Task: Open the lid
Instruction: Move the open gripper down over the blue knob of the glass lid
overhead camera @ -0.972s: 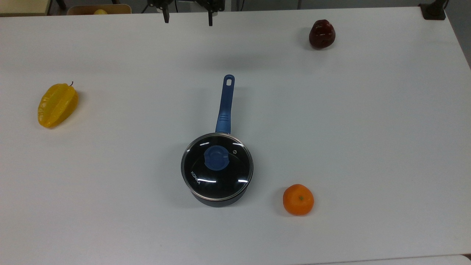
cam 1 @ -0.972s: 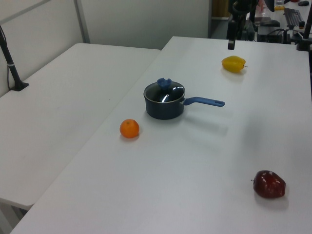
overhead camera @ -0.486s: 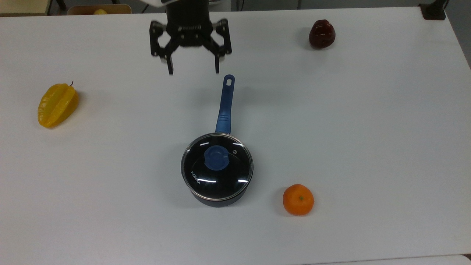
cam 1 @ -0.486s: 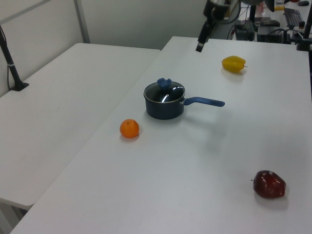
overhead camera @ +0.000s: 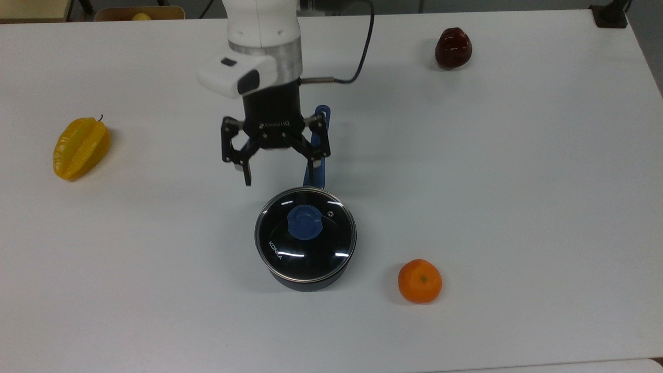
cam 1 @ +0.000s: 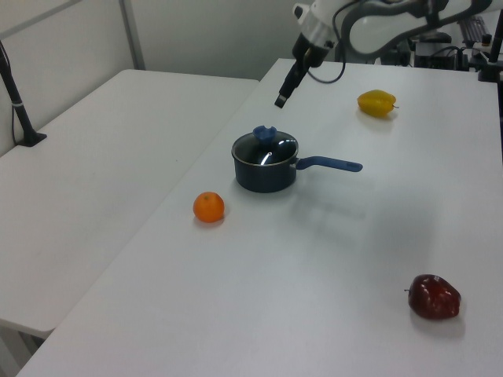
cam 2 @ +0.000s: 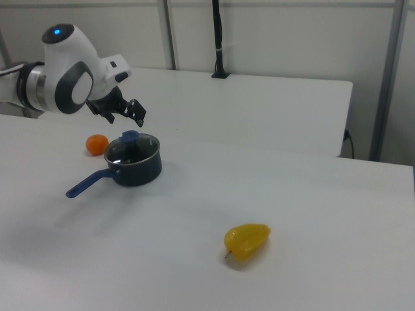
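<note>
In the top view, a yellow starfruit [overhead camera: 81, 147] lies near the left edge of the white table [overhead camera: 518, 207]. The gripper [overhead camera: 279, 175] hangs with its jaws spread wide and grasping nothing — just above the black saucepan [overhead camera: 305, 282], mid-table. The lid [overhead camera: 305, 234] sits closed on the pan. An orange [overhead camera: 420, 281] rests toward the near edge, a dark red fruit [overhead camera: 453, 47] toward the far right corner.
</note>
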`<state>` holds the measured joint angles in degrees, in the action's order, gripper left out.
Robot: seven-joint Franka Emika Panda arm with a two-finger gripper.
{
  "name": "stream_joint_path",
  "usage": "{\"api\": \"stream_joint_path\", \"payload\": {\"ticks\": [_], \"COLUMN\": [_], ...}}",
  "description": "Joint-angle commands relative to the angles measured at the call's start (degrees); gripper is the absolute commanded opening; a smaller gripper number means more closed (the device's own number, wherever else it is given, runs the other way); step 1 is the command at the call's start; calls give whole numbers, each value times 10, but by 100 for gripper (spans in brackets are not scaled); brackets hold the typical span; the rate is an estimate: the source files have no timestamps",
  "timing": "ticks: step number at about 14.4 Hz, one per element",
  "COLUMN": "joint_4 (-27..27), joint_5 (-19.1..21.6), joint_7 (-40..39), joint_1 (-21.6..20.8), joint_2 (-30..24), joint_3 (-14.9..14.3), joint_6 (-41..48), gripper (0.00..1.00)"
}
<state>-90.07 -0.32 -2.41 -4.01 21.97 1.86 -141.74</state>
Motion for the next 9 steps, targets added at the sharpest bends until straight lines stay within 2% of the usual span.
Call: {"api": "stream_joint_path", "payload": {"ticks": [1,5,7,9], "joint_4": [13,12,12,11], "joint_5": [1,0,1,1], "joint_7": [-11,-8,-8,-6], "joint_1": [-19,-21,-21,-21], "joint_2": [41,69,75,77], "joint_3": [-2,-2,-2,-2], "joint_6": [-66,-110,-111,-111], "gripper": [100,100,97,89]}}
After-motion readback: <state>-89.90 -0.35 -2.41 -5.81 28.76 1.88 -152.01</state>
